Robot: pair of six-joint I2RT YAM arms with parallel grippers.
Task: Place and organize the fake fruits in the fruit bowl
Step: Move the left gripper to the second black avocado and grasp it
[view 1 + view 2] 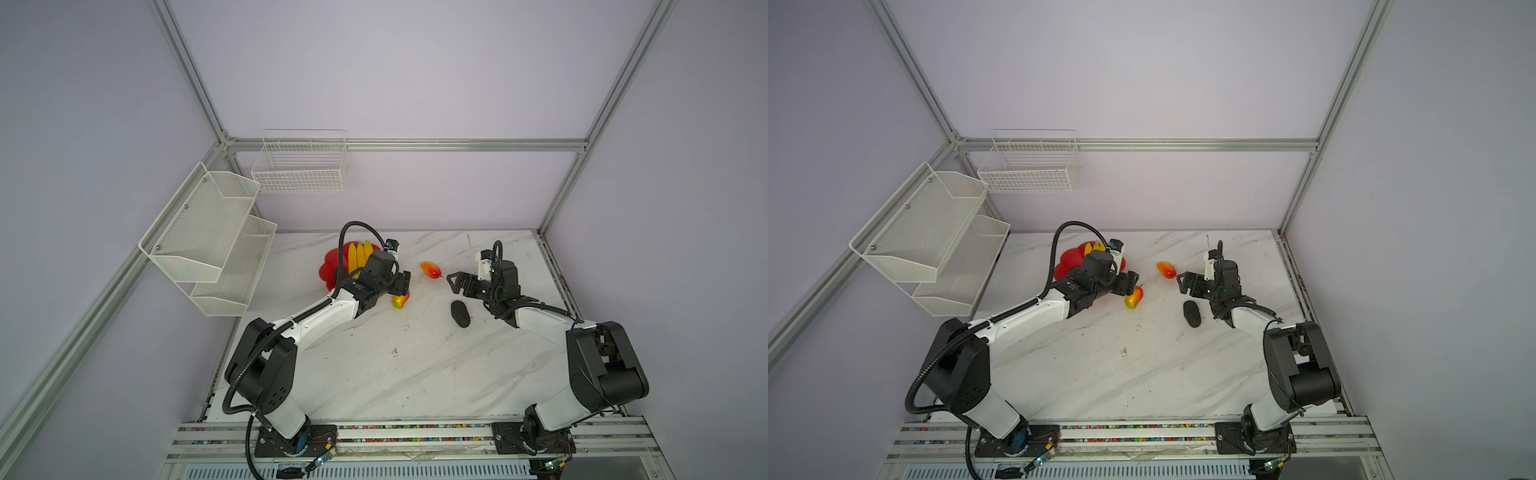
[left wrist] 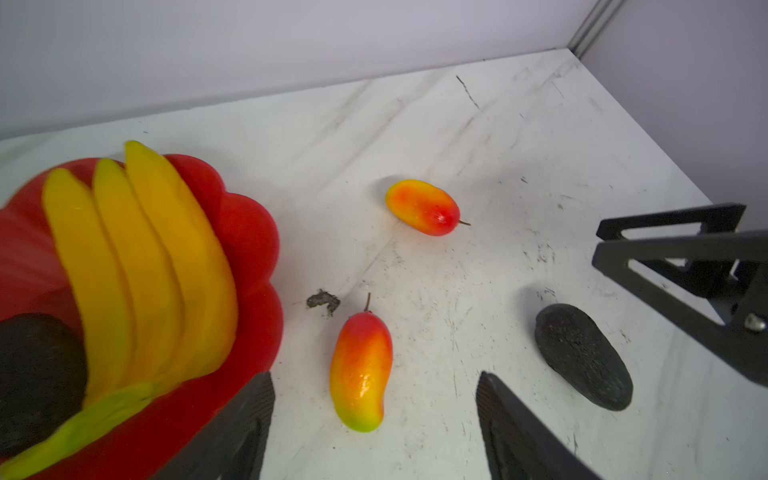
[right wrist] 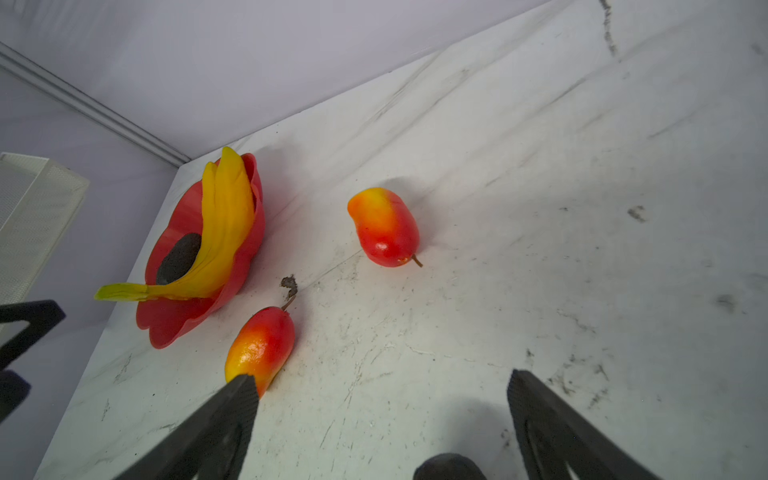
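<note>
Left tool (image 2: 372,377) spread near mango (image 1: 1133,297), right tool (image 3: 380,377) spread too, avocado (image 2: 37,365) in bowl (image 2: 249,232) seen only from wrists

Within the fruit bowl (image 2: 249,232) the bananas (image 2: 145,257) and an avocado (image 2: 37,365) take up most of the room. Just beside its rim a mango (image 2: 361,370) lies under the wide-apart jaws of the left end effector (image 1: 402,284), which hangs over that side of the bowl. Farther from the bowl, a second mango (image 2: 423,206), another avocado (image 2: 582,355) and the right end effector (image 1: 452,284) stand apart, with strips of bare worktop (image 1: 395,374) between them.
</note>
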